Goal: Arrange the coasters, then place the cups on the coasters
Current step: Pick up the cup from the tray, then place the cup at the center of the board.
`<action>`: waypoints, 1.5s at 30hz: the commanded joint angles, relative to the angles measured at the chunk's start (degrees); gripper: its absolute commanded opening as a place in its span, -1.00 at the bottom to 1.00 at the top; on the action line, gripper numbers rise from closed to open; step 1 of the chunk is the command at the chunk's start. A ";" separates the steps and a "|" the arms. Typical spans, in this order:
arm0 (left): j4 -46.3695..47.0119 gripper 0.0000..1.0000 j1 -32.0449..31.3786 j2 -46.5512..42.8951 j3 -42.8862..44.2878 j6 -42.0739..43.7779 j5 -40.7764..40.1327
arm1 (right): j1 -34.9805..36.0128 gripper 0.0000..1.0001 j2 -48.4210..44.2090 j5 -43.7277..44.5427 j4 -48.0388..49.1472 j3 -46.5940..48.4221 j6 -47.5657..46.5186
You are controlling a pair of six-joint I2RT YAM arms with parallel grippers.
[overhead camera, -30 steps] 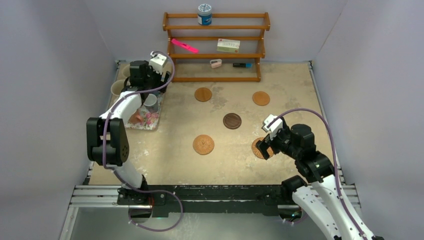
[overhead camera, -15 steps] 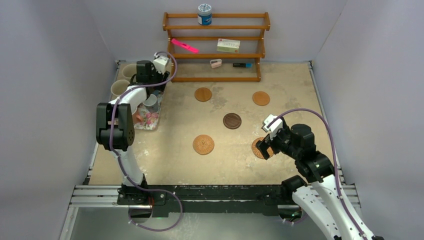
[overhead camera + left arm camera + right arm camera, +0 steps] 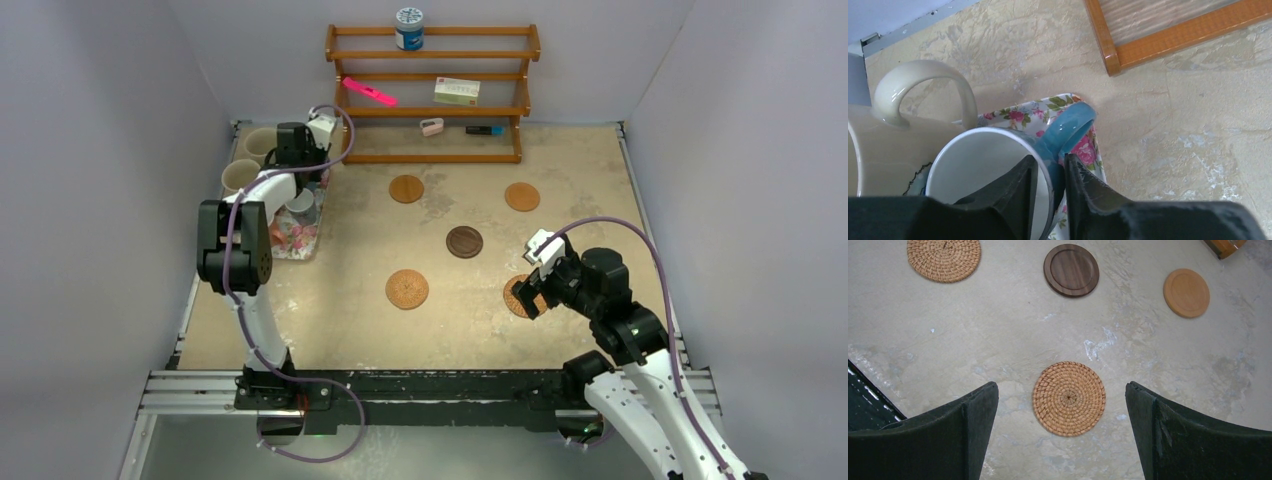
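In the left wrist view my left gripper [image 3: 1050, 165] straddles the wall of the blue cup [image 3: 1068, 127] beside its handle. One finger is inside the white interior and one outside, pinched close on the wall. A cream cup [image 3: 908, 135] stands against it on the left. From above, that gripper [image 3: 300, 172] is at the back left among the cups. My right gripper [image 3: 1062, 386] hangs open over a woven coaster [image 3: 1069, 398]. Another woven coaster [image 3: 944, 257], the dark brown coaster [image 3: 1071, 270] and a smooth tan coaster [image 3: 1186, 292] lie beyond.
The blue cup stands on a floral tray [image 3: 1083, 150]. Two cream cups [image 3: 259, 143] [image 3: 237, 176] sit by the left wall. A wooden rack [image 3: 430, 95] with small items and a canister [image 3: 408, 28] lines the back. A further tan coaster [image 3: 406, 188] lies near it.
My left arm reached further back and down into the cups, and its jaws closed from wide onto the blue cup's wall. The right arm has not moved.
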 commanded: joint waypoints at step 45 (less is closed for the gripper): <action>-5.28 -1.00 -14.31 -27.41 -15.32 -0.10 18.76 | 1.02 0.98 2.05 0.79 2.76 1.42 0.46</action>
